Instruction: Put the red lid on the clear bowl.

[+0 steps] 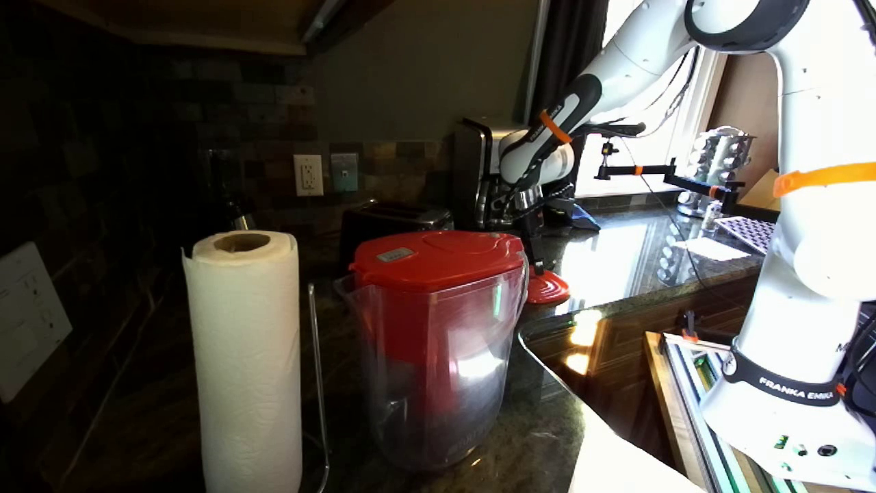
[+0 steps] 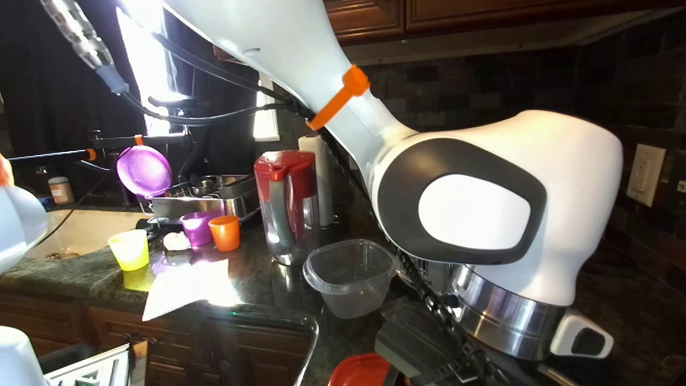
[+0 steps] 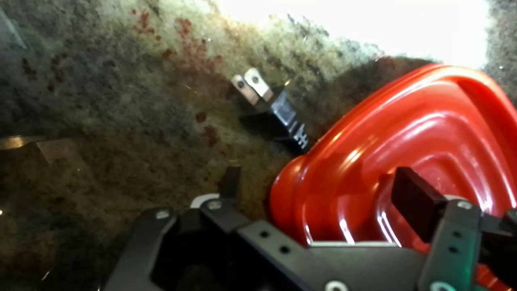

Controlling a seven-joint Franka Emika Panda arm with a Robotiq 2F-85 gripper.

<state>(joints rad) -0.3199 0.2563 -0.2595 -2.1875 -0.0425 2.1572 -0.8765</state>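
Note:
The red lid (image 3: pixel 351 157) lies flat on the dark counter; in the wrist view it looks like a rounded square. It also shows in both exterior views (image 1: pixel 547 287) (image 2: pixel 358 371). The clear bowl (image 2: pixel 351 276) stands upright and open on the counter between the lid and the pitcher in an exterior view. It does not show in the wrist view. My gripper (image 3: pixel 317 180) is open and empty, low at the lid. One finger is past the lid's edge, over bare counter; the opposite finger is over the lid's inner part. Whether the fingers touch the lid I cannot tell.
A clear pitcher with a red top (image 1: pixel 438 342) and a paper towel roll (image 1: pixel 246 363) stand near the bowl. A black plug (image 3: pixel 274 113) lies beside the lid. Yellow (image 2: pixel 129 250), purple (image 2: pixel 197 228) and orange (image 2: pixel 224 234) cups stand farther along the counter.

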